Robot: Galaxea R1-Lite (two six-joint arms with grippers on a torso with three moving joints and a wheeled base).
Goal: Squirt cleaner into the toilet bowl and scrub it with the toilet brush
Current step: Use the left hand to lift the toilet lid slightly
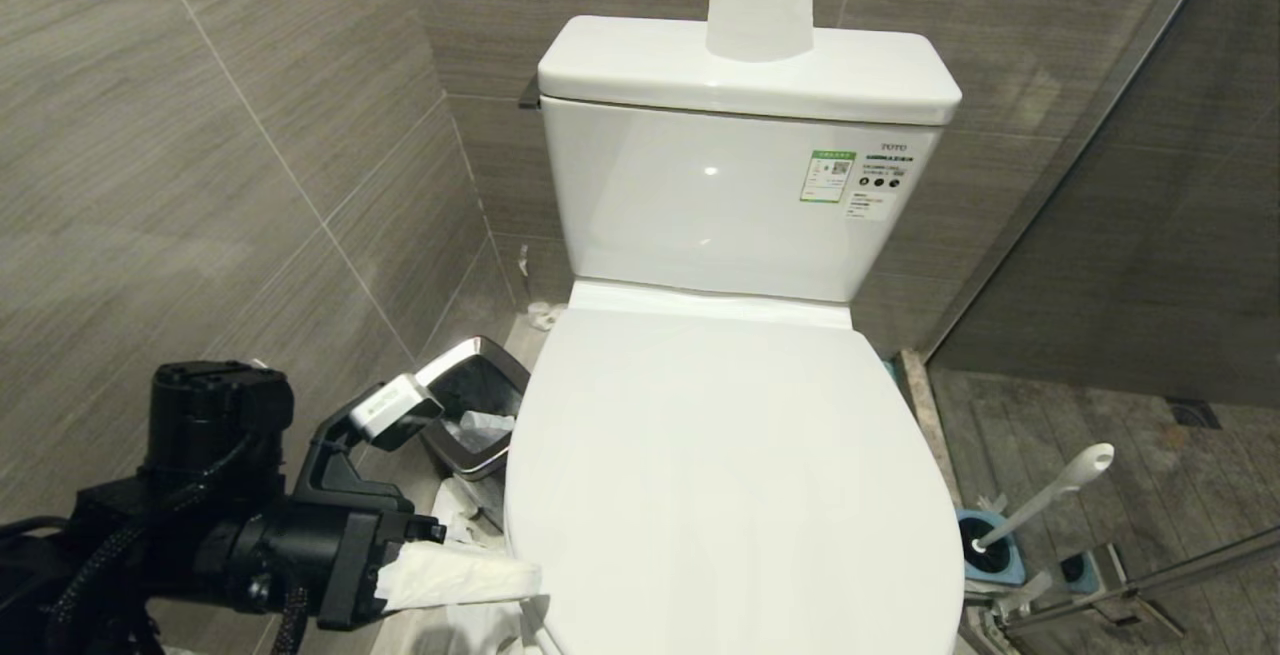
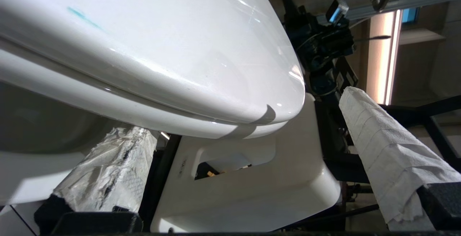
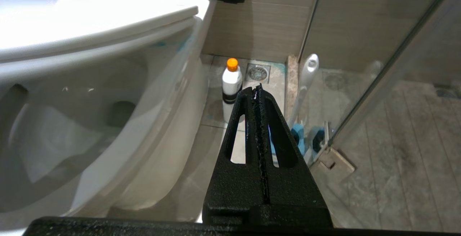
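White glazed ceramic and glossy plastic fill the scene: the toilet bowl [image 3: 119,128] is a smooth rounded oval, its lid [image 1: 720,475] down and flat, long axis running from the tank [image 1: 740,195] toward the robot. A paper roll [image 1: 760,0] stands upright on the tank top. Beside the toilet on the robot's left sits a steel-rimmed trash bin [image 1: 480,405] on the tiled floor.

The left pincer [image 1: 430,495] hangs at the lid's front left edge, spread wide, its fingers [image 2: 389,149] wrapped in crinkled white paper, one above the rim and one below it. The right pincer [image 3: 257,92], black and rough-textured, is pressed together and holds nothing.

On the floor to the toilet's right, the cleaner [image 3: 231,84] stands upright, a white bottle with its orange cap uppermost. Near it the toilet brush [image 1: 1040,505] leans in its blue holder, the slim pale handle tilting up and away from the bowl, rounded end on top.
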